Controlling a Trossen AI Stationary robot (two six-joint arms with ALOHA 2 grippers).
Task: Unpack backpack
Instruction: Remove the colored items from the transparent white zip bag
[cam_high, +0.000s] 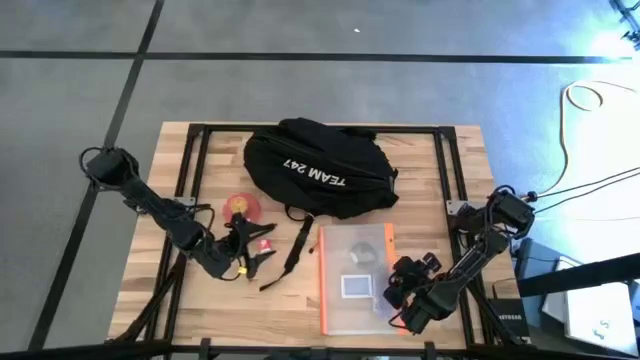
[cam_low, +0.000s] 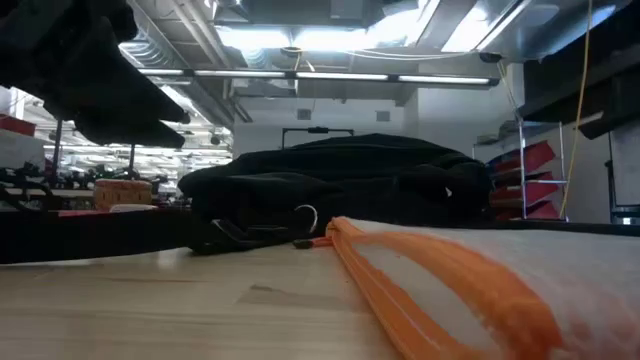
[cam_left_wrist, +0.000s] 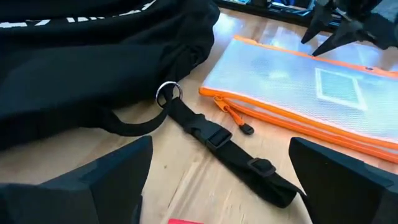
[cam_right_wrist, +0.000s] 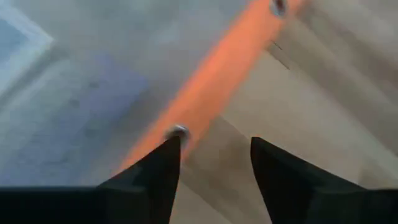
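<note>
- High view: the backpack lies at the far middle of the table, long axis running left to right, white "TEAM 247" lettering on its upper face reading upright from the near edge.
- A black strap with a metal ring trails from the backpack toward the near side.
- Left gripper: fingers apart, holding nothing, low over the table beside the strap and a small red item.
- Right gripper: fingers apart, empty, apparently just above the orange-edged mesh pouch at its near right edge.
</note>
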